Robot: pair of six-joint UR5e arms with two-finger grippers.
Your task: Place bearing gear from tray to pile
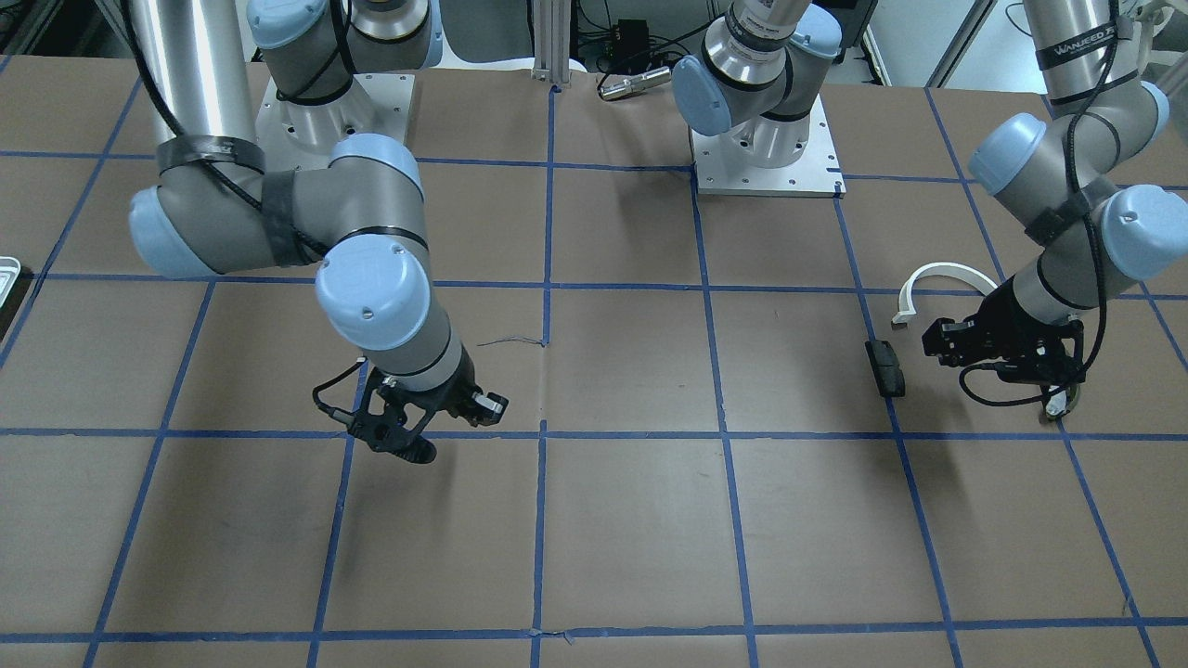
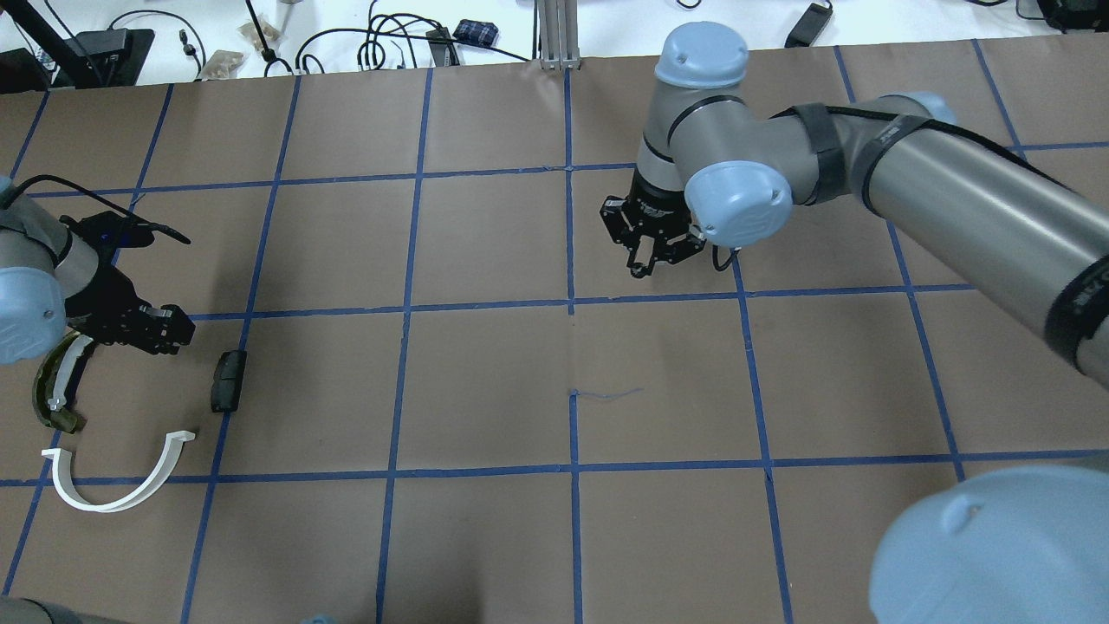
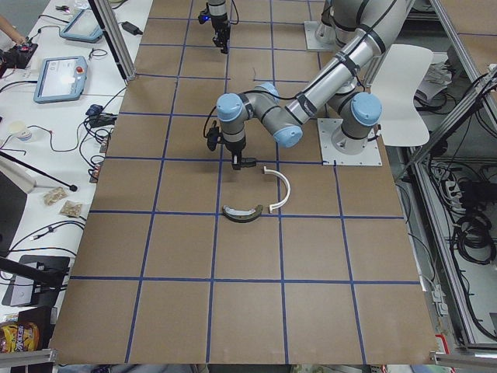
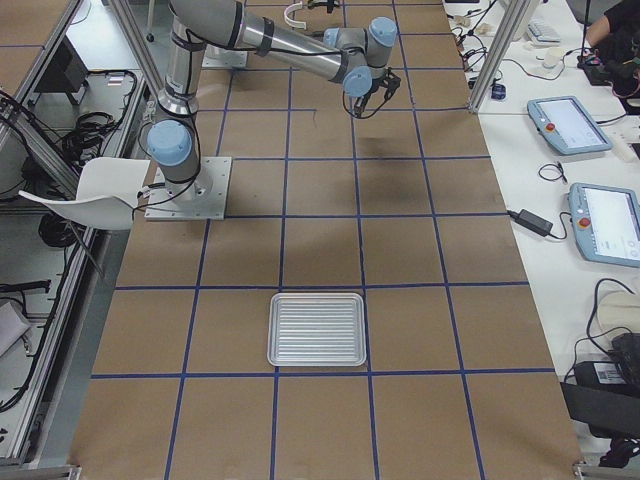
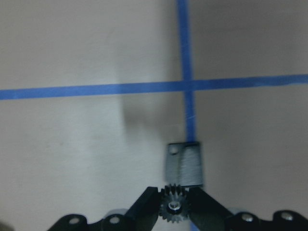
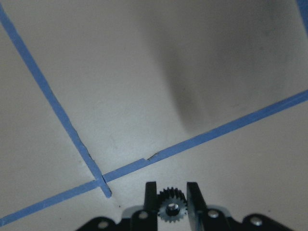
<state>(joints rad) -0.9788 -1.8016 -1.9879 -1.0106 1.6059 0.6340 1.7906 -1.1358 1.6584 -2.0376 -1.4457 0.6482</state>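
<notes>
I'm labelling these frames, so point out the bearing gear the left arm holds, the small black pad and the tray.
bearing gear (image 5: 174,207): left wrist view, on its hub.
small black pad (image 2: 229,380): overhead view, middle of its top face.
tray (image 4: 316,329): exterior right view, on its bare ribbed floor.

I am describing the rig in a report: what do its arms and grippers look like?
The left arm and right arm are silver-grey tubes with pale blue joint caps; black cables are strapped on with black bands. The left gripper and right gripper are black.
</notes>
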